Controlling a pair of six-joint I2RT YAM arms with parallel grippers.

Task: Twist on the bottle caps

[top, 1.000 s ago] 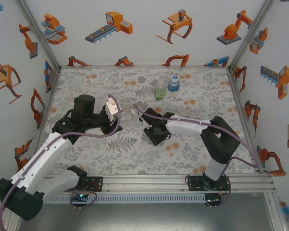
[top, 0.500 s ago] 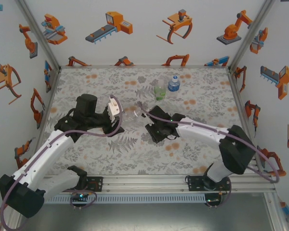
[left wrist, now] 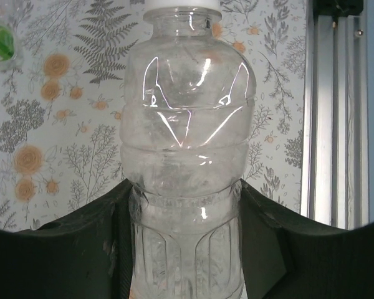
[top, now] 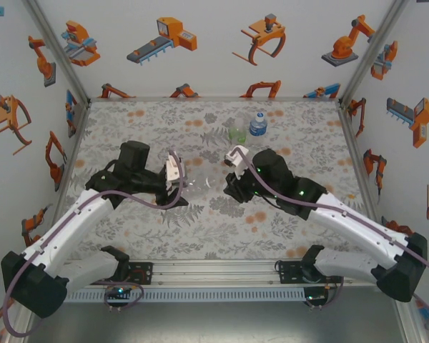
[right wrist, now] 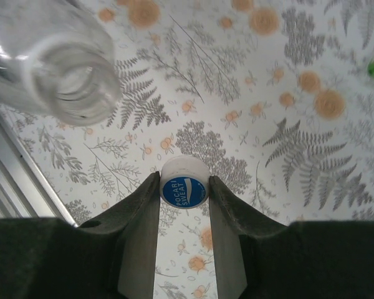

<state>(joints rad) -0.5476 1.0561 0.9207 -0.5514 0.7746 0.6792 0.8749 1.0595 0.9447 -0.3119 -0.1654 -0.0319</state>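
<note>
OK, right arm just re-posed: cap is closing on the open neck but isn't on yet.

Over the last second the right arm's elbow swung out wide and the wrist rolled over. The right gripper (right wrist: 184, 180) is clenched on a white bottle cap (right wrist: 184, 189), and the left arm dropped the plain bottle (left wrist: 187, 124) slightly toward it. The left gripper (left wrist: 184, 193) is clamped around the bottle's lower body, held above the table (top: 129, 128). In the right wrist view the neck sits up-left of the cap, apart, so I'd say alignment is still needed before threading. Cap top reads "POCARI SWEAT", white on blue. The green-label bottle (top: 237, 133) and blue-label bottle (top: 257, 123) stand at the far side, print too small to read.
</note>
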